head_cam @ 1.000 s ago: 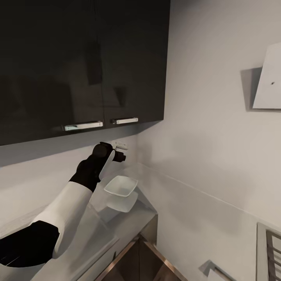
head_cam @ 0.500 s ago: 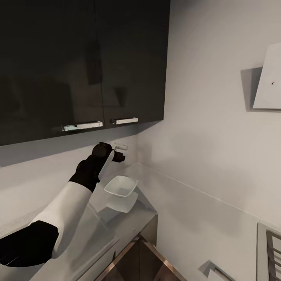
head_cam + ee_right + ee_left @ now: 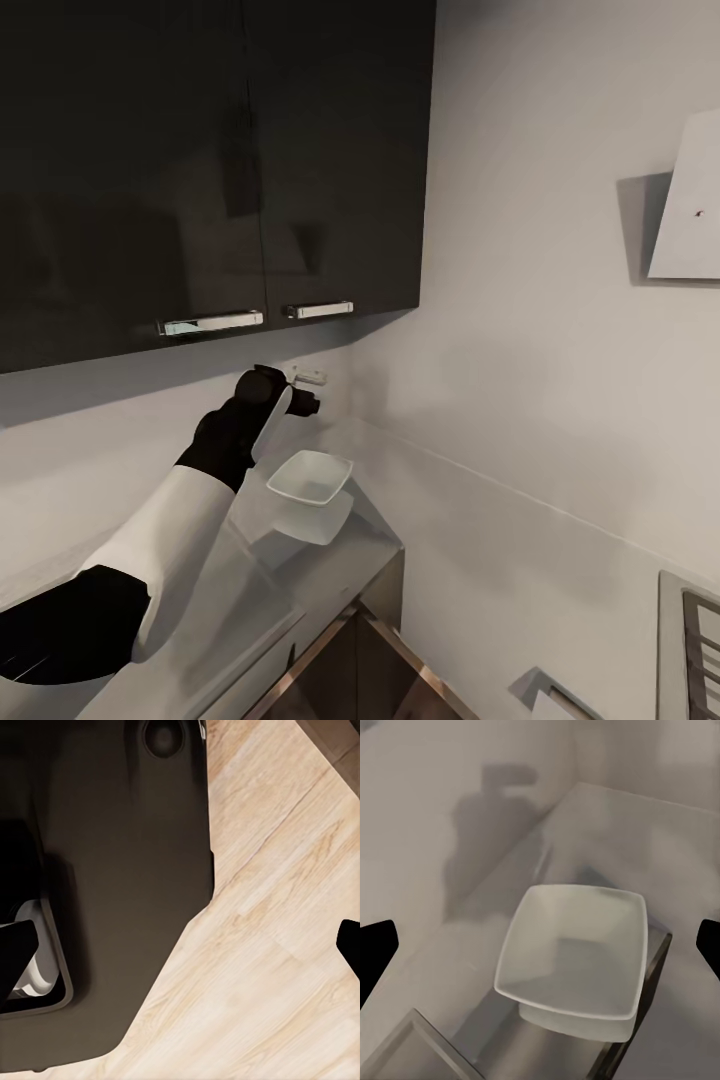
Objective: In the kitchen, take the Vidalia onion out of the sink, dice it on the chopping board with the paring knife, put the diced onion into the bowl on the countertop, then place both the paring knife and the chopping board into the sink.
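Head view: the left hand hangs above the bowl at the counter's far corner. Its fingers are spread wide — holding nothing. Right hand also open, empty — over wood floor.

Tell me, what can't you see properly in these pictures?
- Head view: the left gripper is small and partly behind its own wrist.
- Head view: the countertop runs off the frame's edge.
- Left wrist view: the bowl hides the countertop beneath it.
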